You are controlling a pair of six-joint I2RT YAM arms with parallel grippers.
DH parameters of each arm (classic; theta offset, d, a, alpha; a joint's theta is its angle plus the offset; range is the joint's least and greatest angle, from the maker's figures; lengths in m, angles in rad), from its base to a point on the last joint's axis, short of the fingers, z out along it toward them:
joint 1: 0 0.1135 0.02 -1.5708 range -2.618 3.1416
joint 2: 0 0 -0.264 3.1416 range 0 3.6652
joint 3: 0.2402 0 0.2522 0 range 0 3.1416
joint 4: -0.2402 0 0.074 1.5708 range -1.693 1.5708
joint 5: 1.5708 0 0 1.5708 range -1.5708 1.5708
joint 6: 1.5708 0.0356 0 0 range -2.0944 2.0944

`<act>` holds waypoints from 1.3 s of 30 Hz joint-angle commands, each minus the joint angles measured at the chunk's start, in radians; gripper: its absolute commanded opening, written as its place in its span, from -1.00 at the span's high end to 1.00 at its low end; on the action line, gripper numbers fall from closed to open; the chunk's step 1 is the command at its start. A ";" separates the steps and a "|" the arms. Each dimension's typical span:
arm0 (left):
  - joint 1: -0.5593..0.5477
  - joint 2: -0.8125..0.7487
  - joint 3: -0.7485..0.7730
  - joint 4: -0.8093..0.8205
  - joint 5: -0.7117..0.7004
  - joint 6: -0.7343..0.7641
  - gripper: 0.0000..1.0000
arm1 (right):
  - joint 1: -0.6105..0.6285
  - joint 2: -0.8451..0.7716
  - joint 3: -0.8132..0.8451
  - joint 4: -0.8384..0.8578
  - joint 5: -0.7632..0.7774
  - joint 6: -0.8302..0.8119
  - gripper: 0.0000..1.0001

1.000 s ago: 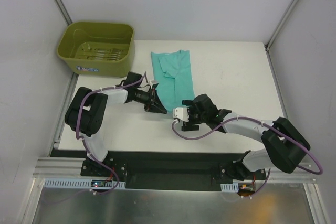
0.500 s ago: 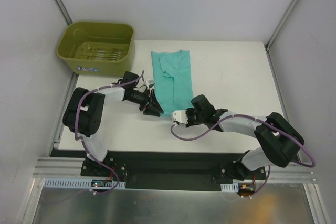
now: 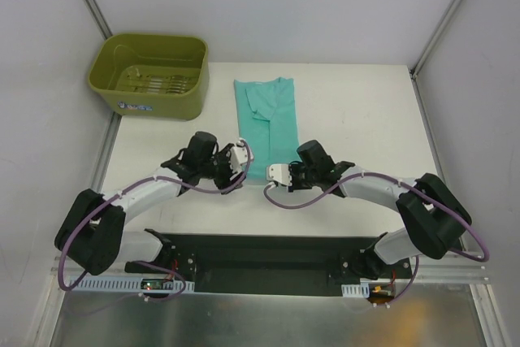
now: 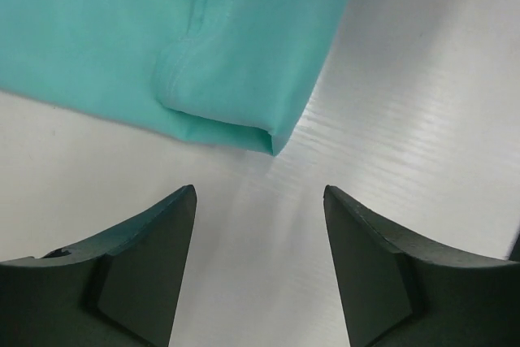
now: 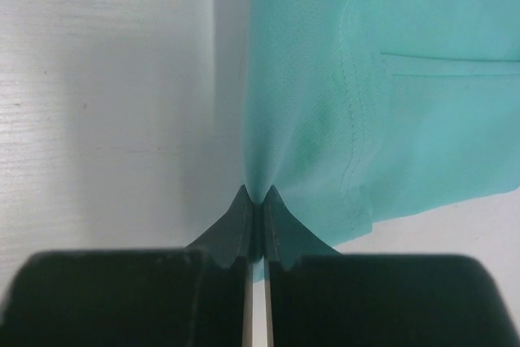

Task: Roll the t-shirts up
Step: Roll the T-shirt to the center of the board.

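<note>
Just one teal t-shirt (image 3: 268, 123), one olive tub (image 3: 154, 105)

**Bright, even light; wrist views dark and soft at the near edge**

From above, the light is diffuse and bright. The white surface (image 3: 357, 119) shows no hard glare, and the arms throw only faint, soft shadows. In the left wrist view a broad sheen streaks the surface right of the t-shirt (image 4: 122, 38), and the left pincer (image 4: 260, 193) reads as dark, slightly blurred shapes. In the right wrist view a grey shadow lies on the surface left of the fabric. The weave is sharp mid-frame, while the right pincer (image 5: 257, 194) is almost a black silhouette.
</note>
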 commanded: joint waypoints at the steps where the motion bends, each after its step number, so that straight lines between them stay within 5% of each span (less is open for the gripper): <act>1: -0.056 -0.005 -0.060 0.261 -0.075 0.263 -0.29 | -0.012 -0.002 0.035 -0.034 -0.042 0.012 0.99; 15: -0.224 0.032 -0.144 0.379 0.016 0.456 -0.29 | -0.021 0.018 0.074 -0.080 -0.045 0.042 0.99; 20: -0.267 0.118 -0.160 0.445 -0.069 0.507 -0.26 | -0.025 0.014 0.081 -0.094 -0.057 0.045 0.99; 30: -0.286 0.193 -0.161 0.501 -0.116 0.546 0.20 | -0.029 0.041 0.116 -0.112 -0.052 0.062 0.99; 39: -0.287 0.008 -0.279 0.562 -0.115 0.460 -0.17 | -0.042 0.033 0.173 -0.173 -0.075 0.111 0.99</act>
